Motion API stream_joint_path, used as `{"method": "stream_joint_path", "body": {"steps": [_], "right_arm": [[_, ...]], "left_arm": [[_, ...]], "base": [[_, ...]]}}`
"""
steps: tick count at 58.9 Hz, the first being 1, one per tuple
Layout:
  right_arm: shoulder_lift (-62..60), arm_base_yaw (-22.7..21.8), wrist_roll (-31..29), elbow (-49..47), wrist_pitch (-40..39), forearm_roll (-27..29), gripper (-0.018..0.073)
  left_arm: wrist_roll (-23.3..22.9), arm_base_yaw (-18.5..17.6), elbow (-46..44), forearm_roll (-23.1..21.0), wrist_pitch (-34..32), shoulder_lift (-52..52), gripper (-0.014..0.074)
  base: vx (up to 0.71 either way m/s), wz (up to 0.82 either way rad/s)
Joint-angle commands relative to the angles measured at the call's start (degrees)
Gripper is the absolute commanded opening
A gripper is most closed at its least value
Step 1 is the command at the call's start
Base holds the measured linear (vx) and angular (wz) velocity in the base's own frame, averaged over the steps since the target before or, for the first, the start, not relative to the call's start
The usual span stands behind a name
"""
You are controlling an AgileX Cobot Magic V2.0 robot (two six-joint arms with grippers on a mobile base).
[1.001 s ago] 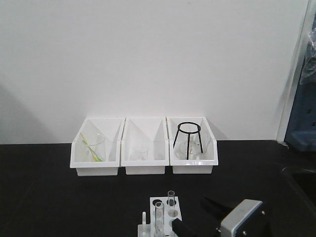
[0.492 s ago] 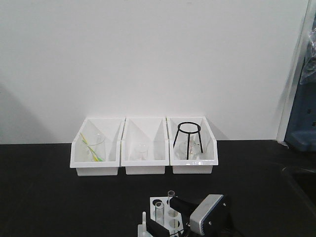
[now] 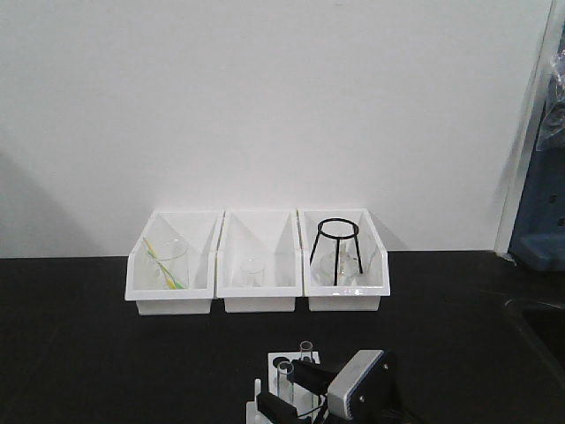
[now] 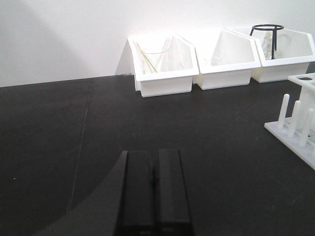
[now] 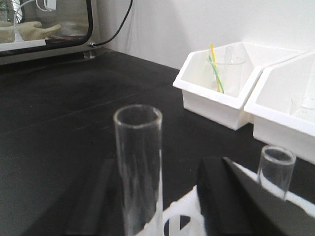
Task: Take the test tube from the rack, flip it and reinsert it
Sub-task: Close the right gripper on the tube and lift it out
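The white rack (image 3: 295,390) stands at the table's near edge with two clear test tubes upright in it. My right gripper (image 3: 282,389) is open and straddles the nearer test tube (image 3: 284,376). In the right wrist view that test tube (image 5: 139,167) rises between the dark fingers (image 5: 220,194), closer to the left one, and I cannot tell whether it touches. The other test tube (image 5: 277,169) stands behind the right finger. My left gripper (image 4: 153,156) is shut and empty over the black table, left of the rack (image 4: 298,132) and its pegs.
Three white bins line the back wall: the left bin (image 3: 172,276) holds a beaker with coloured straws, the middle bin (image 3: 259,276) a small beaker, the right bin (image 3: 346,269) a black tripod stand (image 3: 336,246). A sink edge (image 3: 538,309) lies at the right.
My right gripper has moved left and lower, from beside the rack to astride the nearer test tube. Both tubes still stand in the rack.
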Motion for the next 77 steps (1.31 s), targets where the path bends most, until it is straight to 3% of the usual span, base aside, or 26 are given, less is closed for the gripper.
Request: {"method": "stream_joint_path", "body": {"steps": [1, 15, 34, 45, 54, 61, 71, 77], "right_arm": [[-2.4, 0.0, -0.2, -1.5, -6.1, 0.4, 0.0271], [-2.4, 0.0, -0.5, -1.5, -7.3, 0.4, -0.0017], [-11.4, 0.0, 1.0, -1.5, -1.2, 0.0, -0.0016], [-21.6, 0.0, 6.9, -5.2, 9.8, -0.3, -0.0015], [-27.7, 0.0, 7.8, -10.1, 18.6, -3.9, -0.0013], [-30.6, 0.0, 3.9, -12.5, 24.9, -12.0, -0.0013], [-33.3, -0.1, -18.8, -13.1, 34.2, -39.7, -0.0011], [-33.5, -0.1, -21.7, -13.1, 39.3, -49.2, -0.0011]], "left_arm": [[-0.5, 0.0, -0.2, -0.3, -4.7, -0.4, -0.0006], [-0.5, 0.0, -0.2, -0.3, -4.7, -0.4, -0.0006], [-0.5, 0.0, -0.2, -0.3, -4.7, -0.4, -0.0006], [-0.5, 0.0, -0.2, -0.3, -4.7, -0.4, -0.0006], [-0.5, 0.0, -0.2, -0.3, -4.7, -0.4, -0.0006], [-0.5, 0.0, -0.2, -0.3, -4.7, -0.4, -0.0006], [-0.5, 0.0, -0.2, -0.3, -4.7, -0.4, -0.0006], [-0.5, 0.0, -0.2, -0.3, -4.7, -0.4, -0.0006]], "base": [[0.0, 0.0], [0.0, 0.0], [0.0, 0.0], [0.0, 0.0], [0.0, 0.0], [0.0, 0.0], [0.0, 0.0], [0.0, 0.0]]}}
